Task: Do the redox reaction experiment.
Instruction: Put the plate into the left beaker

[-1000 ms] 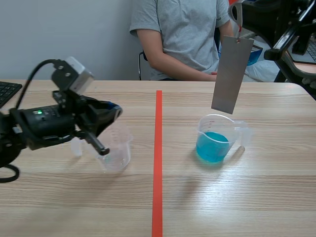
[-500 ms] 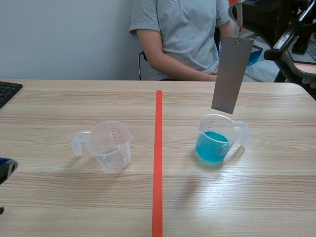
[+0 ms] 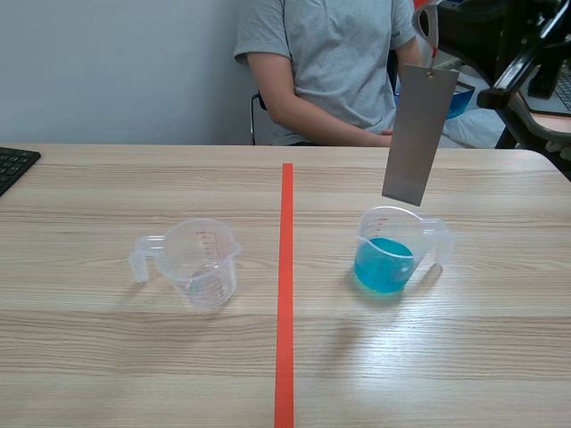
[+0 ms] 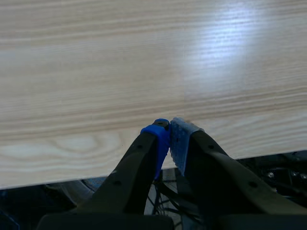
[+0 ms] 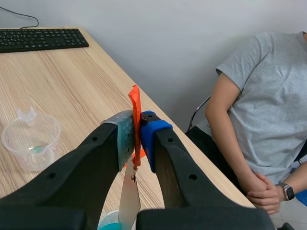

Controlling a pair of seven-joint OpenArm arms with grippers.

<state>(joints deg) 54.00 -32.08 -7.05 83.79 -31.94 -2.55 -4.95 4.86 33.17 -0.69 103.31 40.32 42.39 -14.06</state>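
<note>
a flat grey metal strip hangs in the air, a bit tilted, from a small orange tab pinched in the right gripper. its low end is just over a clear cup of blue liquid, not in the liquid. that cup stands upright on the table, right of the red line, with its handle pointing right. a clear measuring cup stands upright left of the line, handle pointing left, with only a tiny greenish spot at its bottom.

I see bare table along the lower frame and between the empty cup and blue cup, whose open mouth the hanging strip is above.
</note>
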